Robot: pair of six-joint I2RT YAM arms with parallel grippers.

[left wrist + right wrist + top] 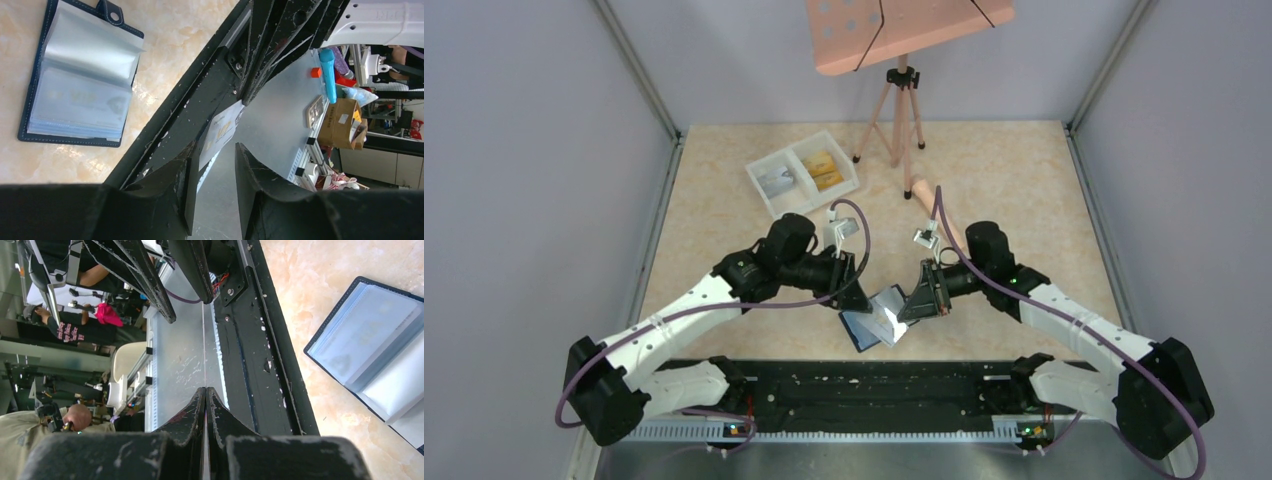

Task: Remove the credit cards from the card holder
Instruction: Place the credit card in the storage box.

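Observation:
The blue card holder (861, 333) lies open on the table near the front edge, its pale slots showing (80, 90) (370, 345). Just above it my right gripper (916, 305) (205, 389) is shut on a grey-silver credit card (890, 310), which that wrist view shows edge-on as a thin line (204, 340). My left gripper (861, 298) (215, 150) faces it from the left. Its jaws stand apart around the other end of that card (220, 131), which rests against one finger (192, 175) with a gap to the other.
A white two-compartment tray (755, 176) at the back left holds grey cards (776, 180) and yellow-orange cards (824, 168). A tripod (902, 110) carrying a pink board stands at the back. A pink cylinder (921, 192) lies behind the right arm. The black base rail (854, 385) runs along the front.

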